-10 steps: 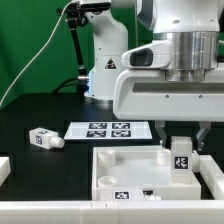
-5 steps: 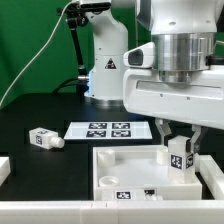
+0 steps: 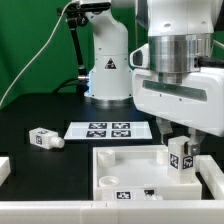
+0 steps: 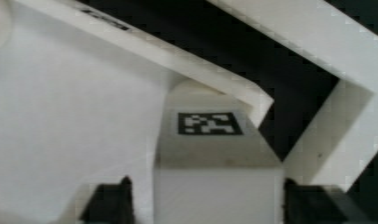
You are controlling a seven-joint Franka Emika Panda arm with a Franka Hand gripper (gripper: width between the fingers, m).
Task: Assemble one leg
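Observation:
A white leg point(image 3: 180, 158) with a black-and-white tag stands upright in the near corner of the large white panel point(image 3: 125, 168), at the exterior view's right. My gripper point(image 3: 179, 143) reaches down from above with a finger on each side of the leg's top and looks shut on it. In the wrist view the leg point(image 4: 214, 160) fills the space between my gripper's point(image 4: 207, 208) two dark fingers, with its tag facing the camera. A second leg point(image 3: 42, 138) lies on its side on the black table at the exterior view's left.
The marker board point(image 3: 105, 129) lies behind the panel. A white part point(image 3: 4, 168) sits at the left edge and a long white piece point(image 3: 60, 215) along the front. The robot's base point(image 3: 108, 70) stands at the back.
The hand has turned about its upright axis over the leg, from broadside to angled. The leg stays in the same corner of the panel.

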